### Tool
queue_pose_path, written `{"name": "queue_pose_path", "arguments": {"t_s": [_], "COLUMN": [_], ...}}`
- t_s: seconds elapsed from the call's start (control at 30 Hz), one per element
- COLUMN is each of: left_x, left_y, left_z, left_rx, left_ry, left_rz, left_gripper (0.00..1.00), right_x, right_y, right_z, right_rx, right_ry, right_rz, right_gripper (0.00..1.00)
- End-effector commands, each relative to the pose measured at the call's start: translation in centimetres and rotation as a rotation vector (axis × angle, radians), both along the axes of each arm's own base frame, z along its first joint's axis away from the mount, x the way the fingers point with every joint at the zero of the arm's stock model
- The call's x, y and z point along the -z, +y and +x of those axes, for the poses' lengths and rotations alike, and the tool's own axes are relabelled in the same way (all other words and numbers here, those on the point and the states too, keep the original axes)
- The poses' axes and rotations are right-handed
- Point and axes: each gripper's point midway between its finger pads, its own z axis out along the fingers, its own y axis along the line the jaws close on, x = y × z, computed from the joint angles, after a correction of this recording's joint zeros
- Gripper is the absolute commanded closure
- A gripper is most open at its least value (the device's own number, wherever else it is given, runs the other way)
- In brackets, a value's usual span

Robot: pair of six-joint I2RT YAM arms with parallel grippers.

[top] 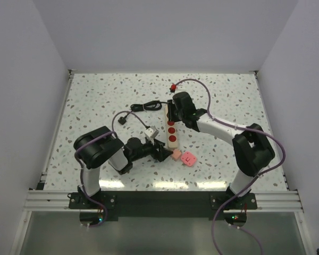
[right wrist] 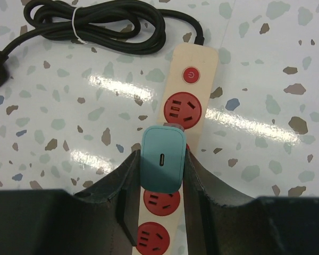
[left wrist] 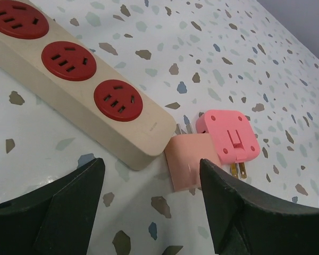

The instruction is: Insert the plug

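Plug [right wrist: 162, 159] is hanging above the strip [right wrist: 195, 61], the right gripper [right wrist: 161, 155] clamping its sides to line it up with a socket; left gripper [left wrist: 150, 172] is hovering released near the strip's end, likely to steady it.

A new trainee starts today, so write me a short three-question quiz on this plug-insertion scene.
1. True or false: the left gripper is shut on the power strip.
2. What does the right gripper hold? A: black cable. B: teal charger. C: pink plug.
3. Fill in: the strip's round sockets are coloured ___.

Key: 1 false, it is open and empty. 2 B. 3 red.
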Motion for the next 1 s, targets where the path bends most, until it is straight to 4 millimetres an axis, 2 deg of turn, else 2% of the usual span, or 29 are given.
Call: {"name": "queue_pose_path", "arguments": {"t_s": [0.0,0.03,0.13,0.33,0.5,0.77,0.97], "left_x": [-6.8,-7.5,-7.6,-6.9,-6.8,-6.5,-6.6], "left_y": [1.0,1.5,3.4,6.4,8.7,9.2,9.5], "left_z": [2.0,2.3,3.2,5.1,5.7,5.8,5.8], "left_rx": [-0.079,-0.093,-0.154,-0.274,-0.324,-0.333,-0.334], "left_ry": [-0.23,-0.241,-0.237,-0.224,-0.212,-0.205,-0.206], "left_rz": [-0.132,-0.139,-0.123,-0.052,-0.057,-0.053,-0.054], "left_gripper": [0.22,0.22,0.22,0.22,0.22,0.22,0.22], "right_x": [-0.8,-0.7,-0.6,-0.5,-0.5,-1.2,-0.5], "right_y": [0.1,0.1,0.0,0.2,0.8,1.3,1.2], "right_z": [1.5,1.6,2.1,3.0,3.8,4.4,4.8], "right_rx": [0.045,0.046,0.052,0.051,0.044,0.034,0.033], "right_ry": [-0.044,-0.045,-0.049,-0.052,-0.071,-0.097,-0.093], "right_rz": [0.048,0.047,0.055,0.05,0.062,0.063,0.042], "right_gripper": [1.0,1.0,1.0,1.0,1.0,1.0,1.0]}}
